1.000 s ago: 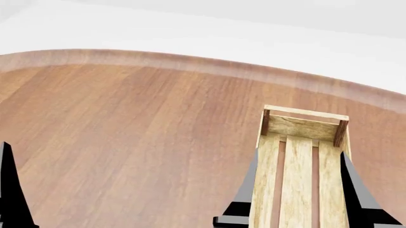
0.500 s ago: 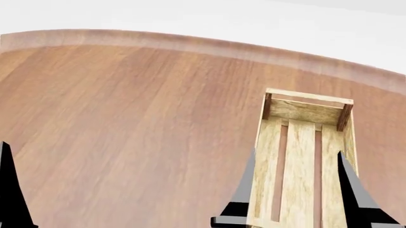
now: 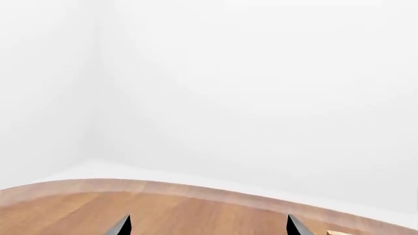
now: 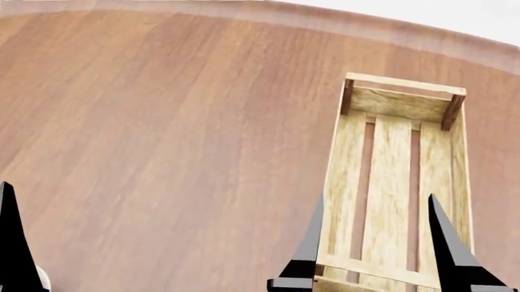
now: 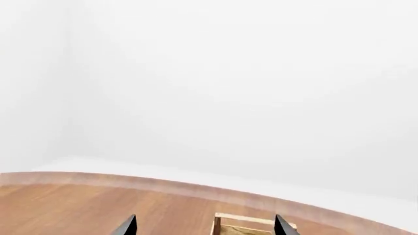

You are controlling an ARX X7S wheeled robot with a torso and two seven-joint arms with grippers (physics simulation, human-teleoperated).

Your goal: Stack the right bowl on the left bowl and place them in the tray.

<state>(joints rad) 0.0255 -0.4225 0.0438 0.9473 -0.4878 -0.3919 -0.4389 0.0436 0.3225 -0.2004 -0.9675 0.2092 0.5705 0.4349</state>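
The tray [image 4: 396, 103], a light-wood slatted crate, lies on the round wooden table at the right and is empty. It also shows in the right wrist view [image 5: 255, 226], and a corner of it in the left wrist view [image 3: 339, 233]. My right gripper [image 4: 375, 197] is open and empty, its two dark fingers standing either side of the tray's near end in the head view; it also shows in its own wrist view [image 5: 205, 219]. My left gripper [image 3: 209, 218] is open and empty; the head view shows one of its fingers [image 4: 11, 243] at the left edge. No bowl is in view.
The table's curved far edge [image 4: 382, 27] runs across the top, with white floor and walls behind. A small pale grey shape [image 4: 41, 278] sits by the left finger at the bottom left corner; I cannot tell what it is.
The head view has tilted down. The table's far edge and the tray have risen in the picture, and more of the tray's length shows. Both grippers stay open in place.
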